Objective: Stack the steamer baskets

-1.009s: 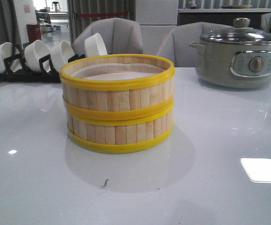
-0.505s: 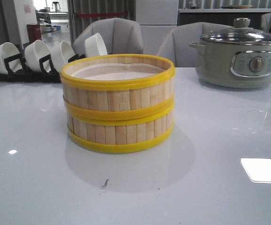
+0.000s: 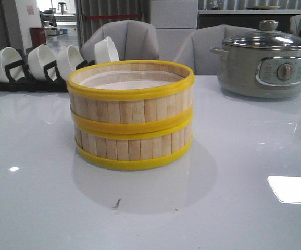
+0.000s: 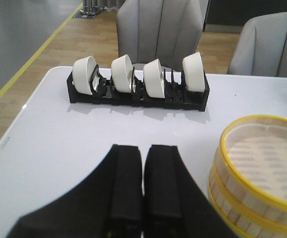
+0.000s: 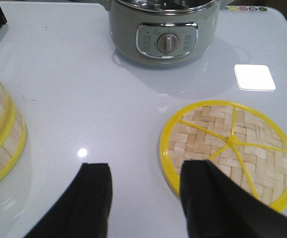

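Two steamer baskets [image 3: 130, 115] stood stacked, one squarely on the other, near the middle of the white table [image 3: 234, 208].
The grey cooking pot [image 3: 265, 65] with its glass lid sat at the far right, well apart from the stack; the woven lid [image 5: 229, 152] lay flat on the table near the pot; a black rack of white bowls [image 4: 138, 82] stood at the far left. The left gripper [image 4: 143, 191] had its fingers pressed together, holding nothing; the right gripper [image 5: 146, 198] had its fingers spread wide, likewise unladen.
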Robot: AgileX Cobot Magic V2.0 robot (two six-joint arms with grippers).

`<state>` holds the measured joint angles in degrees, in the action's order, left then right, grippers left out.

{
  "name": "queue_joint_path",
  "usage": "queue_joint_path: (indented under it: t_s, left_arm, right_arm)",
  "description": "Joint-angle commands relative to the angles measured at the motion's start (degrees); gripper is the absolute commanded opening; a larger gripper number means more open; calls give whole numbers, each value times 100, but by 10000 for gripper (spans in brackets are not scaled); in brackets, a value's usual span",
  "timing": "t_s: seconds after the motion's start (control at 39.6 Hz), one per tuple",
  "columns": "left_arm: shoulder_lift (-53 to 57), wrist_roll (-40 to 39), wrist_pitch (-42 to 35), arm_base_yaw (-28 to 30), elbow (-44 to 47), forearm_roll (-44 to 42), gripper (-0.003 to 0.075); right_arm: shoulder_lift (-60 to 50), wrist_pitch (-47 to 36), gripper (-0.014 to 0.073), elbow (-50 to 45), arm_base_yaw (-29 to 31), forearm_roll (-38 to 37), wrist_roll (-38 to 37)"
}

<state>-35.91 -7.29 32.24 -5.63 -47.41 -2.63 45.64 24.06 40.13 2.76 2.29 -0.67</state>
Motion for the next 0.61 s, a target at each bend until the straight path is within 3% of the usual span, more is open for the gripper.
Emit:
queue_joint_path:
  t_s: [0.0,0.28,0.58]
  left_arm:
    - [599,-95,-700,4,593,50,87]
    - [1918,-108,-709,4,2013,50,87]
    - [2439,-108,-837,4,2392,319,87]
  right_arm:
    - [-22,-425,423,230,-1,-54,67]
    - [-22,-395,423,230,-1,27,67]
    - [-22,-388,423,205,-1,195,67]
